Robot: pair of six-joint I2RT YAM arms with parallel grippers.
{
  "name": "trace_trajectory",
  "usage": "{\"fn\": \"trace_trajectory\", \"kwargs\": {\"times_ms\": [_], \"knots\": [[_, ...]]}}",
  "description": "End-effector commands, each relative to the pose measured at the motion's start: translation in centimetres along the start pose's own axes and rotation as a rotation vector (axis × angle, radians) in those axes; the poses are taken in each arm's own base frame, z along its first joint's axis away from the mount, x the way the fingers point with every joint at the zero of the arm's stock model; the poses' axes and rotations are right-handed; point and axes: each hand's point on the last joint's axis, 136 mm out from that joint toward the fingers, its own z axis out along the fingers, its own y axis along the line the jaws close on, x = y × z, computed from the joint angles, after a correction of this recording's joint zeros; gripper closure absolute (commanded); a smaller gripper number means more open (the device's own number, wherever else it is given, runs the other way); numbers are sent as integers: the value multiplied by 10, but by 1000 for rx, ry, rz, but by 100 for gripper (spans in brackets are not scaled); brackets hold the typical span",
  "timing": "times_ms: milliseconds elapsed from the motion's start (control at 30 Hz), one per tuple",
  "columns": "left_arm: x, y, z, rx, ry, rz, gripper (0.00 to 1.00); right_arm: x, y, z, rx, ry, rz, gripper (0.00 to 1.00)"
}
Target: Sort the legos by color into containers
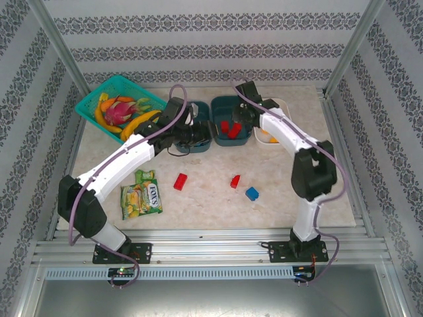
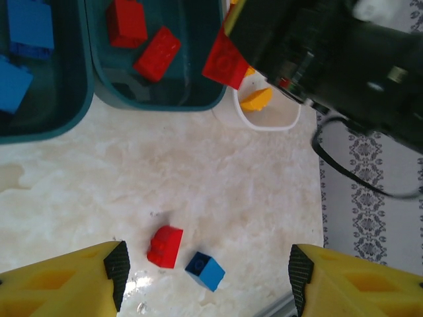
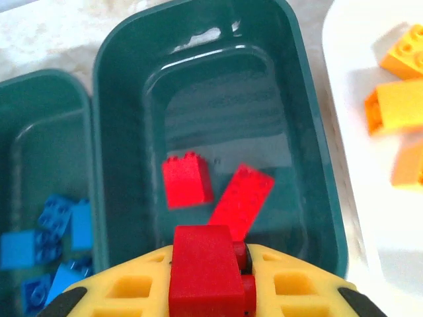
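Yellow fingers (image 3: pixel 158 264) of the right gripper (image 3: pixel 208 290) pinch a red plastic brick (image 3: pixel 203 267) above the middle dark teal plastic tub (image 3: pixel 310 165), where two more red bricks (image 3: pixel 188 179) lie. Blue bricks (image 3: pixel 63 224) sit in the neighbouring teal tub (image 3: pixel 26 152), orange bricks (image 3: pixel 396 105) in the white tub (image 3: pixel 350 132). The left gripper (image 2: pixel 208 274) hangs with fingers spread wide over the blue bricks' tub, a loose red brick (image 2: pixel 165 246) and a blue brick (image 2: pixel 205 271) just beside each other on the marbled tabletop.
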Motion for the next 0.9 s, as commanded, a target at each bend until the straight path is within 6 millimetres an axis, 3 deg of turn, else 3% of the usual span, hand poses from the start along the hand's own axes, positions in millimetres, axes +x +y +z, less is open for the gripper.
{"fn": "trace_trajectory", "kwargs": {"times_ms": [0,100,267,367,533,700,867], "knots": [[-25,-14,0,55,-49,23,33,-23,5,27,-42,5,-39,90],[-32,-13,5,59,-52,21,32,-33,4,56,-48,44,-46,89],[-36,-10,11,46,-47,19,32,-31,-7,97,-44,152,-10,87],[-34,-7,13,36,-42,17,32,-25,-11,110,-37,195,7,85],[-30,-1,16,22,-26,18,33,-16,-11,119,-47,224,26,71],[-23,2,16,19,-2,16,32,-33,-1,98,-77,189,21,57],[-4,1,16,0,52,41,32,-63,15,37,-126,102,8,54]]}}
